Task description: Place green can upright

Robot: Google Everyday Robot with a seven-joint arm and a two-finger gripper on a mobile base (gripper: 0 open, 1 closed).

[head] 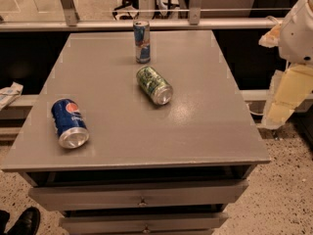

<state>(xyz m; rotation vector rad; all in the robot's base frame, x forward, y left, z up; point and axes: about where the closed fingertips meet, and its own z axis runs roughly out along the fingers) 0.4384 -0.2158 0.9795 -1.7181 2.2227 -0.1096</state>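
The green can (154,84) lies on its side near the middle of the grey table (205,126), its silver end facing the front right. It has a green body with pale markings. My gripper (285,102) hangs off the table's right edge, beyond the right side of the top, well apart from the can and at about the can's depth. Nothing shows in it. The white arm (299,31) rises above it at the far right.
A slim blue-and-silver can (142,41) stands upright behind the green can. A blue Pepsi can (70,123) lies on its side at the front left. Drawers (142,195) sit under the tabletop. A rail (146,24) runs behind the table. A shoe (23,222) is at the bottom left.
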